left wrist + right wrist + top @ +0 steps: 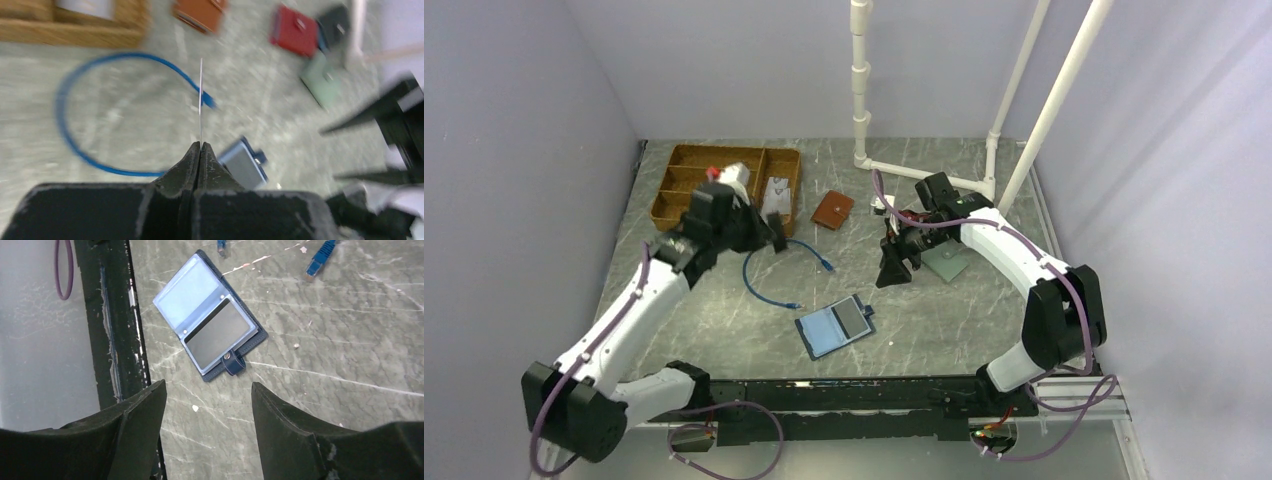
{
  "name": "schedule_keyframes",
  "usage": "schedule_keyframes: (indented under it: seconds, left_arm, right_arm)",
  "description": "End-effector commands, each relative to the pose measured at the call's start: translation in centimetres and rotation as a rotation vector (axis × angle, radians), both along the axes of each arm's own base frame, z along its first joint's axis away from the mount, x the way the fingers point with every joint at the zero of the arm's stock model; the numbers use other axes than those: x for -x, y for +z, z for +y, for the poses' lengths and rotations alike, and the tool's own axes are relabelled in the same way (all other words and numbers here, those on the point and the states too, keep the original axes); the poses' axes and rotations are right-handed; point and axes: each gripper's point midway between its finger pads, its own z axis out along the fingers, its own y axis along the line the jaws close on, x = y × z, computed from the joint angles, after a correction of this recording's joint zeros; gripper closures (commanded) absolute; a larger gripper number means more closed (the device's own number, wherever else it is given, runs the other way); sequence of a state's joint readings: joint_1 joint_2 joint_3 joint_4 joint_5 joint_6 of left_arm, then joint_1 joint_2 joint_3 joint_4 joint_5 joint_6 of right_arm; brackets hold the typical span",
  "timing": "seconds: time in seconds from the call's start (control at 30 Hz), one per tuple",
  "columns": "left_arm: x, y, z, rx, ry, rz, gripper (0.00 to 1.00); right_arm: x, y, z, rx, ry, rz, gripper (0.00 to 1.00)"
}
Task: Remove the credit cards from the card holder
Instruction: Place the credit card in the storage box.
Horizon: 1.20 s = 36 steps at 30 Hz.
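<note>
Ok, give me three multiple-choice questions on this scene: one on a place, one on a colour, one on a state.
1. Where is the card holder? A held aloft; B open on the table; C folded shut in a drawer.
2. The network cable is: A blue; B red; C yellow.
3. The left jaws are: A wide open; B shut on the cable; C shut on a credit card.
Key: B, it lies flat and open; A, a blue loop; C, the card's edge sticks out between them.

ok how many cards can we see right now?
4. One white card, edge-on, pinched in the left jaws; one dark card in the open blue card holder; two pale cards apparently lying in the tray. More may hide in the holder's sleeves.
</note>
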State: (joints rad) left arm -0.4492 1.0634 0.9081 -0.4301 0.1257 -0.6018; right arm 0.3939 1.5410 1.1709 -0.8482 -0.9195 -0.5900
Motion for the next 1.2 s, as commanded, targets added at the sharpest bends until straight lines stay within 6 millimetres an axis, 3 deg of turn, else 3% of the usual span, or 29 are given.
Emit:
schedule_keyframes:
  seconds: [0.0,0.1,0.27,0.43,0.53,0.7,0.77,0.9,1.07,1.17]
  left_arm:
    - [-2.6,-1.1,8.0,-0.338,0.166,0.116,1.0]
    - [-6.0,-1.4,10.9,-0.519,0.2,0.141,1.0]
    - [-11.9,-0.8,13.8,-0.691,0.256,0.133,1.0]
    - [-16.8,0.2,17.6,-0.84,0.515,0.146,1.0]
    - [-19.0,-0.3,18.0,-0.886,0.538,0.142,1.0]
    - [-22.9,-1.9,17.0,-0.962,0.377,0.061,1.0]
    - [-24.2,-1.9,17.5,-1.014,0.363,0.035,1.0]
    - [-25.7,-0.7,19.7,-0.972,0.613,0.048,1.0]
    - [-27.8,-0.9,19.5,-0.82,0.748,0.063,1.0]
    - [-28.2,-1.3,19.5,-0.663,0.862,0.102,1.0]
  right_arm:
    - [-1.0,0.6,-0.3,0.01,-0.026,-0.071,0.34]
    - [-0.8,0.7,-0.3,0.004,-0.02,-0.071,0.34]
    - [-0.8,0.6,-0.3,0.007,-0.014,-0.07,0.34]
    - [-0.6,0.3,-0.3,0.008,-0.006,-0.054,0.34]
    - [-0.5,0.2,-0.2,0.006,0.0,-0.044,0.34]
    - [-0.3,0.1,-0.2,0.001,0.002,-0.033,0.34]
    - [-0.3,0.1,-0.1,0.001,0.001,-0.033,0.34]
    - [-0.3,0.0,-0.1,0.002,0.001,-0.033,0.34]
    - [-0.3,-0.3,-0.1,0.003,0.004,-0.022,0.34]
    - [-0.2,-0.5,-0.1,0.006,0.007,-0.013,0.34]
